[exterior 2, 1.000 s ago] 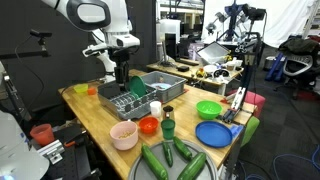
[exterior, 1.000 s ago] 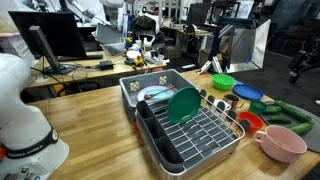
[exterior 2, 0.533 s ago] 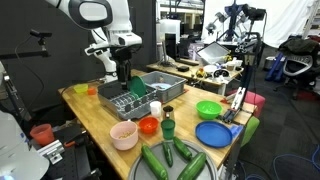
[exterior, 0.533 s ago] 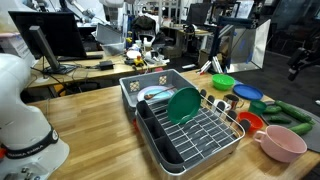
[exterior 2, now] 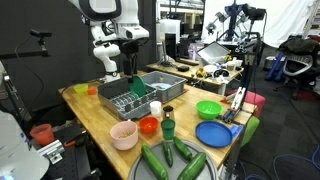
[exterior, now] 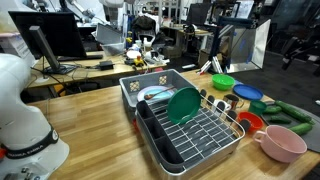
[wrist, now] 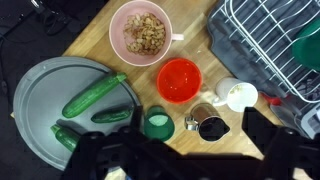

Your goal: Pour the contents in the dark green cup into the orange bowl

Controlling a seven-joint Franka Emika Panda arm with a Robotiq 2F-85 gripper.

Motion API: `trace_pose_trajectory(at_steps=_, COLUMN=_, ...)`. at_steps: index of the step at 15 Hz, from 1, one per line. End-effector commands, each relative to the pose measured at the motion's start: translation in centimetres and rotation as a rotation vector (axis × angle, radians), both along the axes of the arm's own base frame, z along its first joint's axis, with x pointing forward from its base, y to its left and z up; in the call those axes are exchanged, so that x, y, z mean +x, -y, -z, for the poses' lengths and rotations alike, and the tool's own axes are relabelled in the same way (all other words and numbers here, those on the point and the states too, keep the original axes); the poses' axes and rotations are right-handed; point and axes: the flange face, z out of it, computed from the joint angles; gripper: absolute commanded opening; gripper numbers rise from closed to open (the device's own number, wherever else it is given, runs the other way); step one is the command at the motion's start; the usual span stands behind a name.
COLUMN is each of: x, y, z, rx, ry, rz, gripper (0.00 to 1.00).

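Observation:
The dark green cup [wrist: 157,123] stands upright on the wooden table, just below the orange bowl [wrist: 180,79] in the wrist view; something pale lies inside the cup. In an exterior view the cup [exterior 2: 168,127] stands right beside the orange bowl [exterior 2: 149,126]. The bowl also shows in an exterior view [exterior: 250,122]. My gripper [wrist: 185,165] is open and empty, high above the table, its dark fingers at the bottom of the wrist view. In an exterior view the gripper [exterior 2: 127,68] hangs above the dish rack, well apart from the cup.
A pink bowl [wrist: 148,33] holds food pieces. A metal cup [wrist: 208,122] and a white cup [wrist: 238,95] stand near the green cup. A grey plate [wrist: 40,100] carries cucumbers [wrist: 95,93]. The dish rack [exterior 2: 140,95], a lime bowl [exterior 2: 208,109] and a blue dish [exterior 2: 214,132] are nearby.
The arm's upper part has swung to the right and the gripper has shifted slightly. The objects on the table have not moved.

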Motion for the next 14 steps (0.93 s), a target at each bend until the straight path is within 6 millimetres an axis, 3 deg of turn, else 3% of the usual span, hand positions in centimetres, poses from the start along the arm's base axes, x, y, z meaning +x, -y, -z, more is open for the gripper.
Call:
trace_pose_trajectory(at_steps=1, x=1.6, y=-0.3, z=0.5, rx=0.071, ry=-0.094, rz=0.008, gripper=1.00)
trace_pose_trajectory(at_steps=9, x=3.9, y=0.6, z=2.9, rx=0.202, ry=-0.173, rz=0.064, gripper=1.00)
trace_pose_trajectory(at_steps=10, x=3.1, y=0.4, z=2.7, rx=0.158, ry=-0.148, rz=0.059, gripper=1.00)
trace_pose_trajectory(at_steps=14, x=3.3, y=0.3, z=2.8, rx=0.160, ry=-0.148, rz=0.060, gripper=1.00)
